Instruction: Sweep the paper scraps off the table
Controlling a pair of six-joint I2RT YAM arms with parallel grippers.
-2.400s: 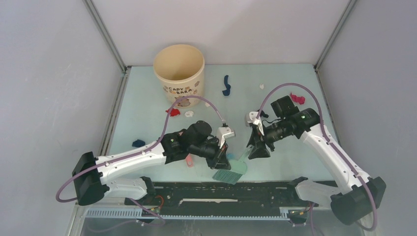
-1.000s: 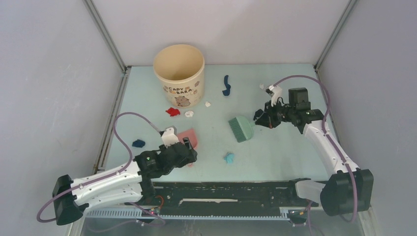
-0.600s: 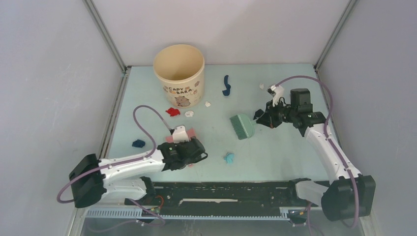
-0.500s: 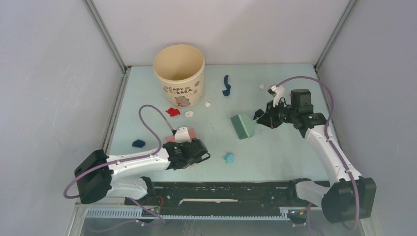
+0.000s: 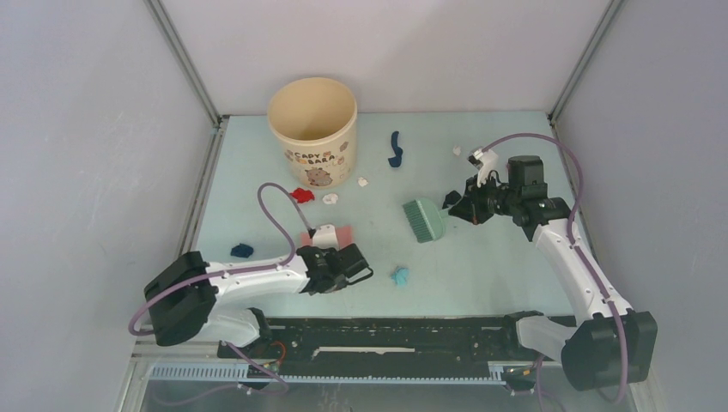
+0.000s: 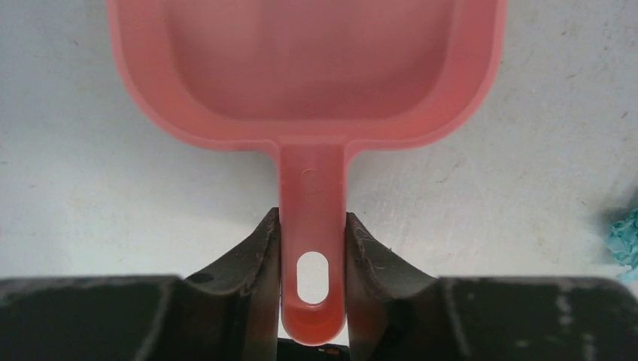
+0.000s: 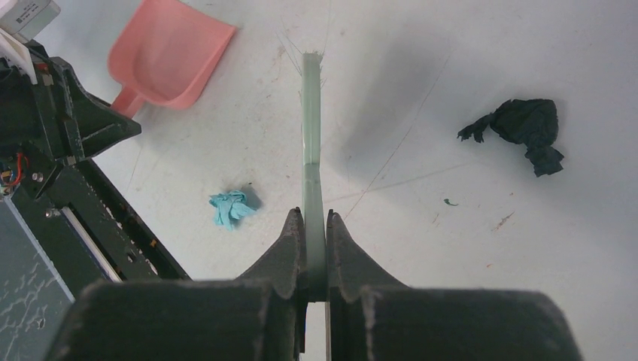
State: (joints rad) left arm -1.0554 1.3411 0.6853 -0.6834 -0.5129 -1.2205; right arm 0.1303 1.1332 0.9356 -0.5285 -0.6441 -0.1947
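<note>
My left gripper [image 6: 312, 226] is shut on the handle of the pink dustpan [image 6: 308, 68], which lies flat on the table [image 5: 498, 266]; from above the pan [image 5: 336, 233] peeks out behind that gripper [image 5: 333, 256]. My right gripper [image 5: 459, 206] is shut on the grey-green hand brush [image 5: 423, 220], seen edge-on [image 7: 311, 135] between its fingers [image 7: 290, 248]. Paper scraps lie apart: teal [image 5: 399, 275], red [image 5: 301, 195], white [image 5: 330, 199], navy [image 5: 241, 251], black. A teal scrap [image 7: 230, 207] and a black one [image 7: 523, 131] show in the right wrist view.
A cream cup [image 5: 312, 129] stands at the back left. A long navy scrap [image 5: 395, 148] and a small white one [image 5: 457, 151] lie near the back. Grey rails and walls edge the table on three sides; the black base bar [image 5: 386, 330] runs along the near edge.
My left gripper moved left and down onto the dustpan handle and closed on it. The right arm, holding the brush, moved toward the back.
</note>
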